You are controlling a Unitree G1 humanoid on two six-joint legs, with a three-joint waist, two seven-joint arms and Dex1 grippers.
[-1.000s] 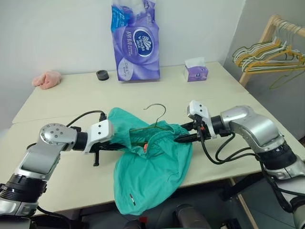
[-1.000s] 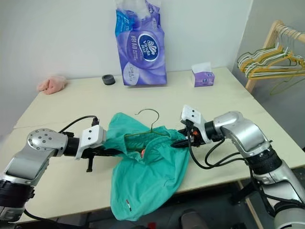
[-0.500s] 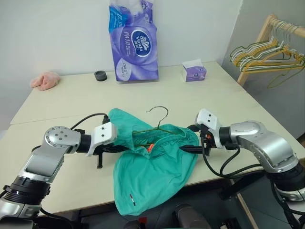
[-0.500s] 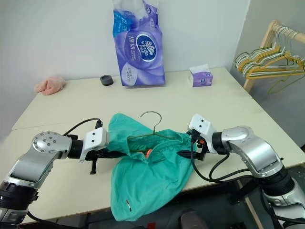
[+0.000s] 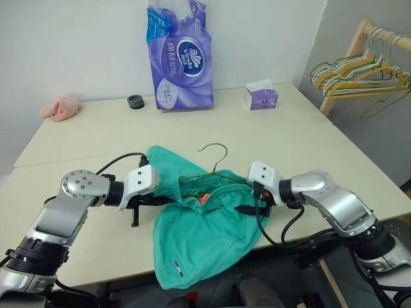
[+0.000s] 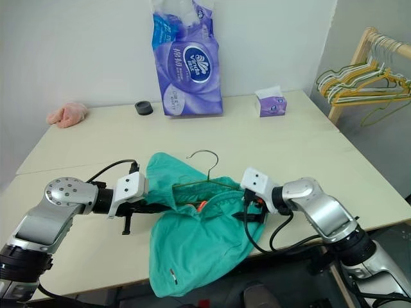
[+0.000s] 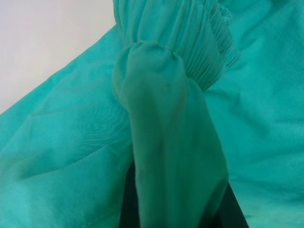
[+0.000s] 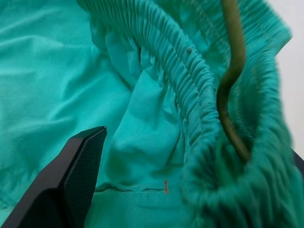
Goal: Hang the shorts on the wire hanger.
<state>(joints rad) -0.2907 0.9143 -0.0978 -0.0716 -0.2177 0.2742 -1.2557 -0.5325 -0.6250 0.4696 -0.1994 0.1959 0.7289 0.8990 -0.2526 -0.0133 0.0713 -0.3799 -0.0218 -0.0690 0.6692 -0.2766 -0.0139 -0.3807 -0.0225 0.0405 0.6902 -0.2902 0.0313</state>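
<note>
Hanging off the near edge of the table point(image 5: 77, 256), the lower part of the shorts point(image 5: 199, 237) droops toward the floor while their gathered waistband lies bunched on the tabletop around the wire hanger point(image 5: 209, 170), whose hook stands up just behind the cloth. The step in hand looks like working the waistband over the hanger's ends. To the left of the shorts, the left gripper point(image 5: 154, 200) is clenched on a fold of the waistband, its arm lying low and nearly level along the table, pointing in toward the cloth. To the right of the shorts, the right gripper point(image 5: 247, 206) has its fingers spread wide and holds nothing, tilted down with the tips at the waistband's right end, where the wire shows inside the elastic. The next move probably calls for closing on that elastic edge and drawing it over the wire end. Farther back from the shorts stand a purple tissue pack point(image 5: 181, 54), a small tissue box point(image 5: 262, 96), a black ring point(image 5: 135, 101) and a pink cloth point(image 5: 61, 107).
</note>
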